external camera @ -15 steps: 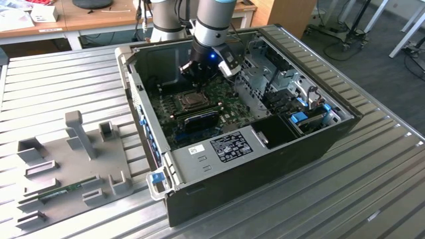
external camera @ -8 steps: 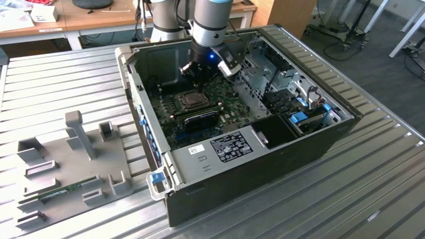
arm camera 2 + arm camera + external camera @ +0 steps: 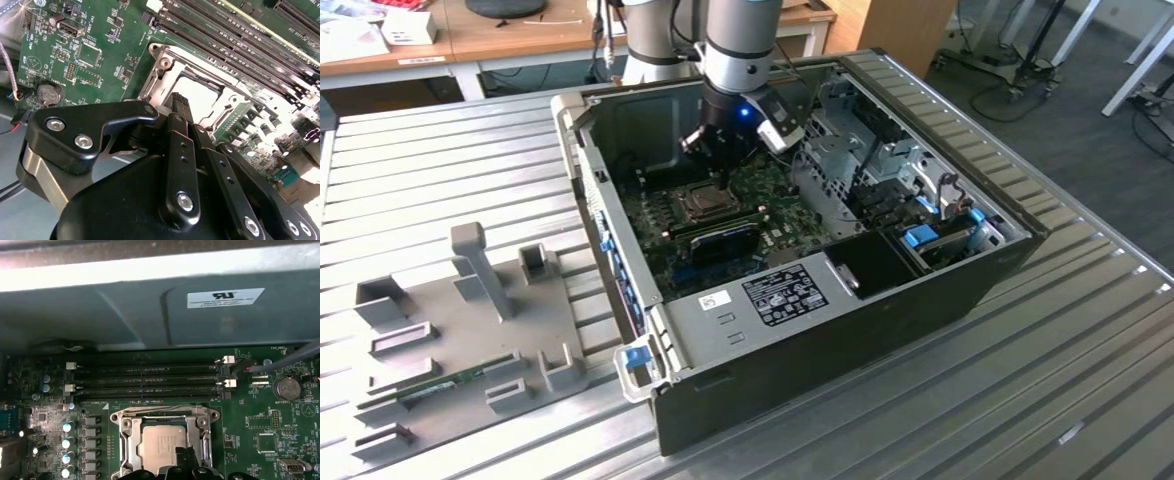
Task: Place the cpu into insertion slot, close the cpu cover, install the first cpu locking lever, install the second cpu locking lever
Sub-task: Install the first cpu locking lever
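The small square chip with a dull silver-bronze metal top, the cpu (image 3: pixel 162 446), already lies in the black square insertion slot (image 3: pixel 140 432) on the green motherboard (image 3: pixel 260 425). The thin silvery metal frame plate, the cpu cover (image 3: pixel 126 440), appears folded down around the chip, its window leaving the chip's top bare (so the first two steps look done). Whether either locking lever is hooked I cannot tell. The black claw (image 3: pixel 180 102) hangs just above the cover's edge, its fingertips (image 3: pixel 181 112) pressed together and holding nothing. The open grey computer case (image 3: pixel 947 275) rests on the ribbed metal counter (image 3: pixel 440 160).
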